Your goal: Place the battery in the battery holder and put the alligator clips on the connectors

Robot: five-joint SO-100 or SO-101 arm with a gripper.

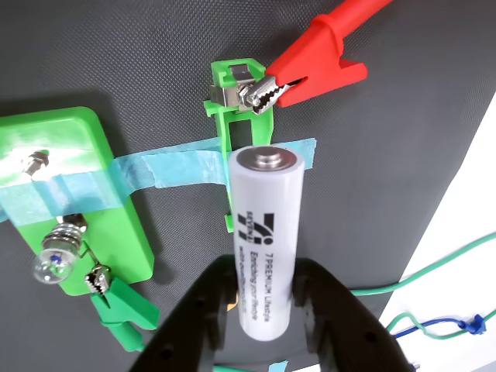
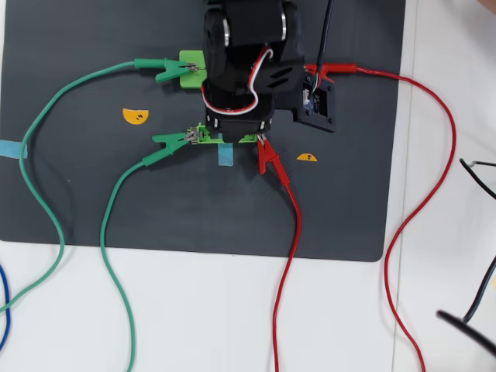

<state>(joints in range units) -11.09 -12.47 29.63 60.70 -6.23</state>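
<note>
The white cylindrical battery with fine black print is pinched at its lower end between the two black fingers of the pincer, which enters the wrist view from 6 o'clock. Its long axis runs from 6 toward 12 o'clock in that view, with the silver terminal cap at the far end. It hangs over the narrow bright-green open frame of the battery holder, which lies just beyond it toward 12 o'clock and seems to follow nearly the same line, so I judge the coming move is mostly to lower the battery into the frame. The print reads "7 PREMIUM Lifestyle" with a logo and "SEVEN"; a smaller line I cannot read. A red sleeved alligator clip already bites the silver tab at the far end of the holder, coming from 1 o'clock. Teal tape crosses the holder. At 9 o'clock lies a wider solid light-green block with a small glass bulb, and a green sleeved alligator clip grips its near tab. All rests on a dark grey mat on the white desk.
</note>
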